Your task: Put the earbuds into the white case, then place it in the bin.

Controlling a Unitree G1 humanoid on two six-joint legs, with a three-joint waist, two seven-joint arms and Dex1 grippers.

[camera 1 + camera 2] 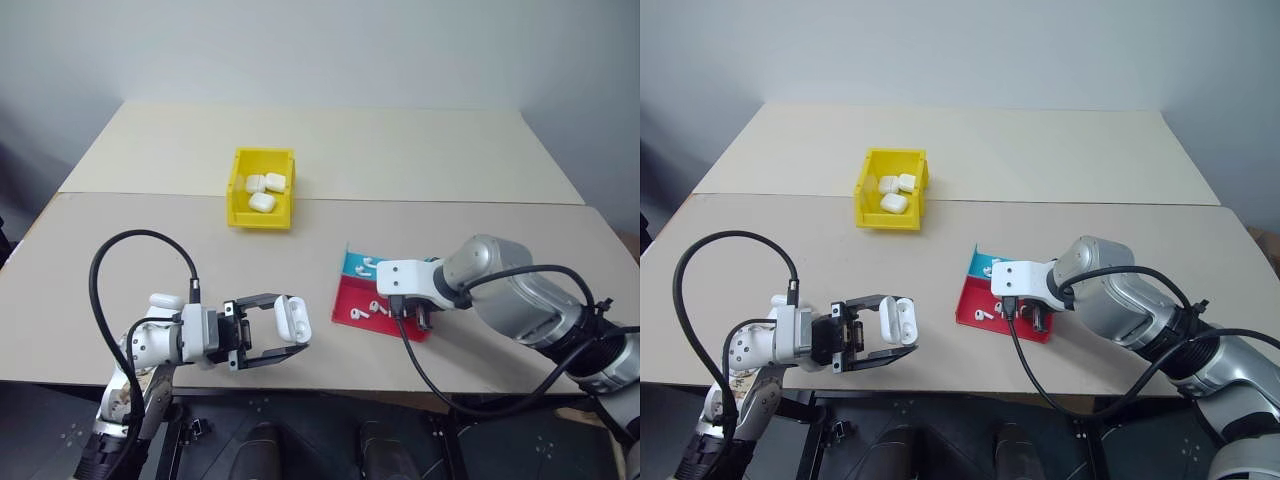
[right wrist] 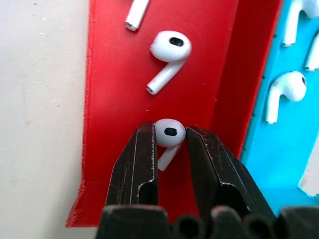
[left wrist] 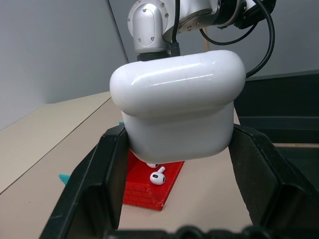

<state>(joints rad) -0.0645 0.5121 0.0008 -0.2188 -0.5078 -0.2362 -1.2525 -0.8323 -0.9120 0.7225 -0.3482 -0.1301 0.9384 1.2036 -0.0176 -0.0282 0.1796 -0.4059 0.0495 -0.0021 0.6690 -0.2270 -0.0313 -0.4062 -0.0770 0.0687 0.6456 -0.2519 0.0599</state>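
While the left gripper (image 1: pixel 291 335) hangs near the front edge of the surface (image 1: pixel 150 240), at about seven o'clock in the head view, its two black fingers are clamped on the white case (image 1: pixel 293 317), which sits upright between them with its lid open. Toward four o'clock, the right gripper (image 2: pixel 171 144) points down into the red half of the flat red-and-blue tray (image 1: pixel 352 297), its fingers drawn in on either side of one of the earbuds (image 2: pixel 168 133) and touching the rounded head; the bud lies on the red floor of the tray. Just beyond that one, a second earbud (image 2: pixel 168 54) lies loose on the red, and the stem of another (image 2: pixel 136 14) pokes in past it. Across the raised divider, more earbuds (image 2: pixel 284 92) rest on the blue half. Farther back, at about eleven o'clock and well apart from both arms, the bin (image 1: pixel 241 199) stands on the surface near the seam between the two boards, holding several closed white cases (image 1: pixel 263 191) alike.
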